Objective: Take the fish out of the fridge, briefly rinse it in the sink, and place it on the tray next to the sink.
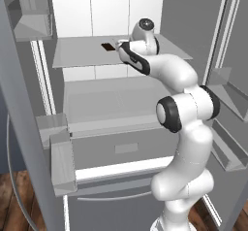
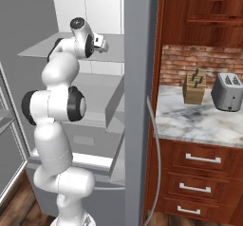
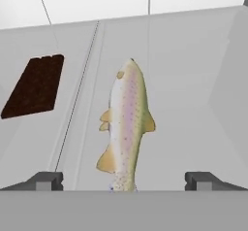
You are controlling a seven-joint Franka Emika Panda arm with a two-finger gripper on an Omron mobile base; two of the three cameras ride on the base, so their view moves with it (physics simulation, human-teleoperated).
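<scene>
Step one, the pick: arm is reaching into the open fridge (image 1: 116, 104). Claw (image 3: 124, 180) spread wide, holding nothing, hovering over the fish (image 3: 125, 128) at hand-view centre, on the shelf (image 3: 193, 79). Brown square item (image 3: 35, 85) upper left. Next: descend, straddle the body, close. Height above the fish is hard to judge.

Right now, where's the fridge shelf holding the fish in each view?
Left base view: shelf at upper centre, left of the arm's wrist, with the brown square on it.
Right base view: shelf at upper left, behind the arm.
Hand view: shelf under the fish, with the brown square at left.
Shared landmark: white back wall behind the shelf.
</scene>
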